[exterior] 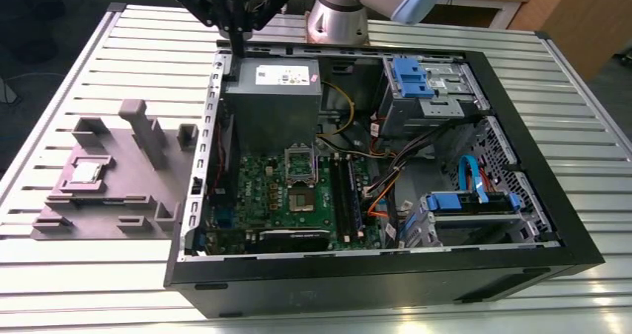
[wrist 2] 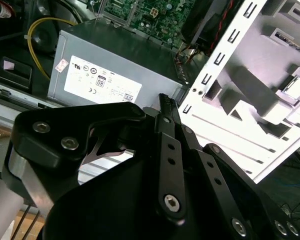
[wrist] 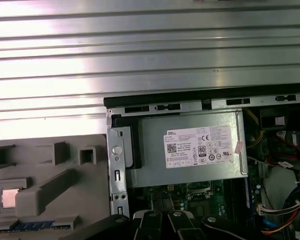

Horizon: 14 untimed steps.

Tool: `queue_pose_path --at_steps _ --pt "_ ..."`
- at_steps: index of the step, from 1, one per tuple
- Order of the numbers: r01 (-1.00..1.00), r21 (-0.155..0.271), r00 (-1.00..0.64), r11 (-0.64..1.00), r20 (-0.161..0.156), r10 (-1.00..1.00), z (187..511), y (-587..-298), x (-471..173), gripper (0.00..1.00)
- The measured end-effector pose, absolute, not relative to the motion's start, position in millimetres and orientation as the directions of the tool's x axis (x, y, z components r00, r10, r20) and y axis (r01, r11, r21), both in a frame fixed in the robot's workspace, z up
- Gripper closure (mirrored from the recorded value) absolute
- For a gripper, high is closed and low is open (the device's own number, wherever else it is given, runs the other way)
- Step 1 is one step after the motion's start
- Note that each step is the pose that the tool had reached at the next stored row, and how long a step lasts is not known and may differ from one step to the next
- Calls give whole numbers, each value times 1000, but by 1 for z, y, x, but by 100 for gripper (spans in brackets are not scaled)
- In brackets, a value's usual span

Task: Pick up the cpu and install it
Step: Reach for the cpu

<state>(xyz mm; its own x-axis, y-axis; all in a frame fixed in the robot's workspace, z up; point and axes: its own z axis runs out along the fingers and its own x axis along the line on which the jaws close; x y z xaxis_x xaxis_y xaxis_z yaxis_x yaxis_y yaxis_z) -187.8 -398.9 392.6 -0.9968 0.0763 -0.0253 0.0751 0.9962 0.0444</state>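
Near the bench edge at the exterior view's left, the cpu (exterior: pixel 87 172) lies in the grey tray (exterior: pixel 118 208), not yet lifted. The gripper (exterior: pixel 237 47) hangs over the computer case's (exterior: pixel 395 278) far wall, its fingers together and empty. The motherboard socket (exterior: pixel 299 164) appears unfilled.

One open computer case (exterior: pixel 375 289) stands on one slatted metal table (exterior: pixel 89 282). Inside the case there are one grey power supply (exterior: pixel 271 104), one green motherboard (exterior: pixel 266 193) and two blue brackets (exterior: pixel 410 77). Just beside the case, on the exterior view's left, one grey tray (exterior: pixel 118 201) holds one cpu (exterior: pixel 87 172). Above the case's far edge hangs one gripper (exterior: pixel 237 51).
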Motion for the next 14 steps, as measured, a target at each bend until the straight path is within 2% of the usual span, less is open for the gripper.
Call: queue_pose_path --at_steps 14 --pt "75 44 -997 996 -25 76 392 -399 -216 90"
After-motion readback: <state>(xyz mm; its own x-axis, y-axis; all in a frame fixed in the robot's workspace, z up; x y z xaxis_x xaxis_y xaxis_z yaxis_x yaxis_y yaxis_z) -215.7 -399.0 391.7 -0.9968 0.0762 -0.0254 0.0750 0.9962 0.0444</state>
